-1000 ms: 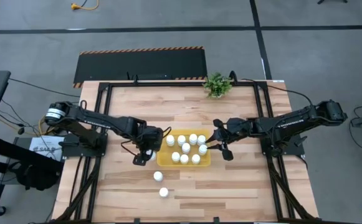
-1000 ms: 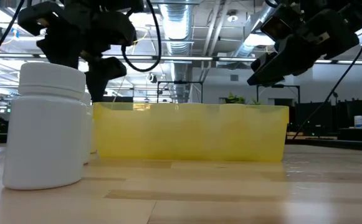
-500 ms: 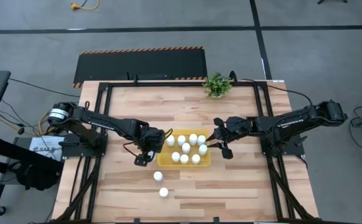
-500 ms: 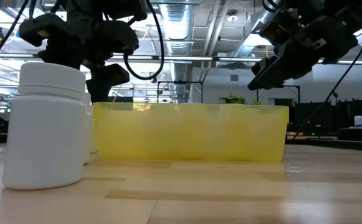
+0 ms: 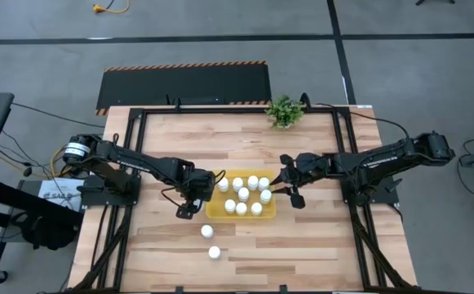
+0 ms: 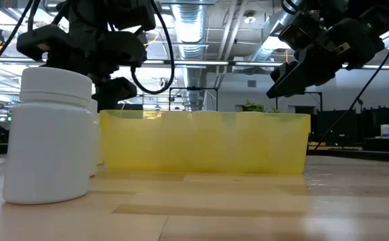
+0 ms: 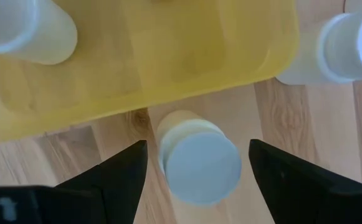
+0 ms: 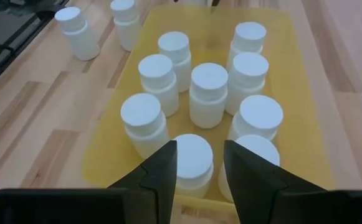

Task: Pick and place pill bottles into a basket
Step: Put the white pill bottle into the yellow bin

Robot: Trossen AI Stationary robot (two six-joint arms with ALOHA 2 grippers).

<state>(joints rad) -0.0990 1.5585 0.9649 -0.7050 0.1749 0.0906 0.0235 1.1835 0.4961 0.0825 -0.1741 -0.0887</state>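
Note:
The basket [image 5: 217, 198] is a yellow tray at the table's middle, and several white pill bottles [image 8: 209, 93] stand upright in it. One more bottle [image 7: 199, 163] stands upright on the wood by the tray's left edge [image 7: 168, 93]. My left gripper [image 5: 189, 206] points down over this bottle, open; its fingers stand on either side of the cap, apart from it. My right gripper [image 5: 290, 193] hangs partly open above the tray's right edge, holding nothing.
Two loose bottles [image 5: 206, 232] [image 5: 214, 252] stand on the wood nearer the front edge; one fills the low view's left [image 6: 47, 134]. A small green plant [image 5: 285, 111] sits at the far edge. Black frame rails run along the table's sides.
My left gripper has sunk toward the bottle beside the tray, still open and not turned. The bottles and the tray have stayed where they were.

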